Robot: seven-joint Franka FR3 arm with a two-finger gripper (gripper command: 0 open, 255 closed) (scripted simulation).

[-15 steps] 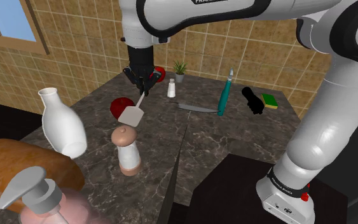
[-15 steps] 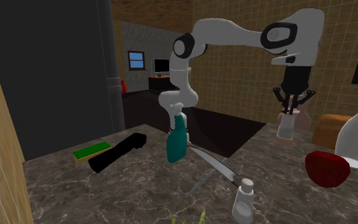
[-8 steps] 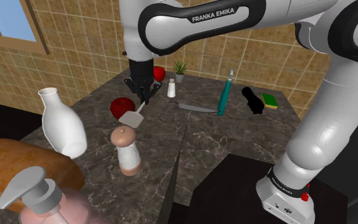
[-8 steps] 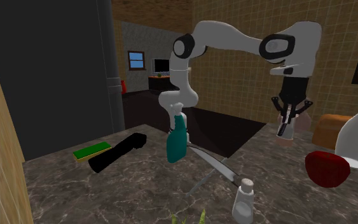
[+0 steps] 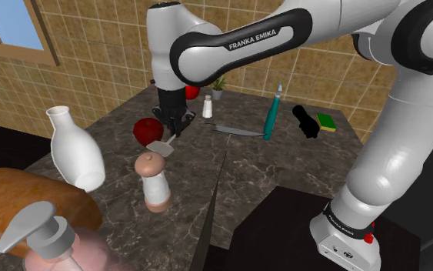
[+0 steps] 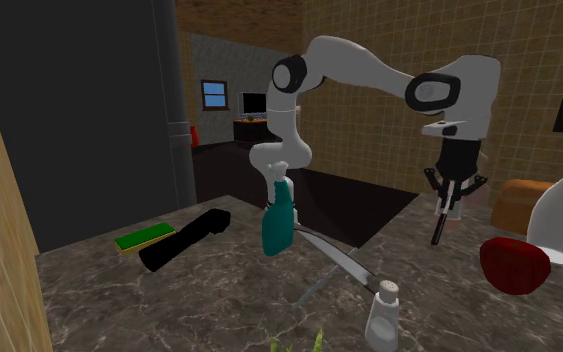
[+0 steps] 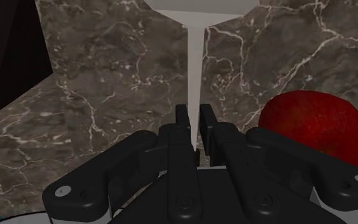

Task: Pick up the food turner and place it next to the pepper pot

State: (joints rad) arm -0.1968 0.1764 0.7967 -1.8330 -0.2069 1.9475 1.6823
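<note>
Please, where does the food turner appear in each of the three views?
Shoulder view: left of centre, the turner hangs from the gripper, between red apple and pepper pot.
Second exterior view: right of centre, below the gripper.
Wrist view: pale handle clasped between the fingers.
Shared landmark: the red apple.

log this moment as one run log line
end effector: shut on food turner | food turner: blade close to pepper pot | release: not yet

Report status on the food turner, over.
Fingers shut on food turner handle. Blade hangs low near pepper pot, not released. Red apple close by, not blocking.
</note>
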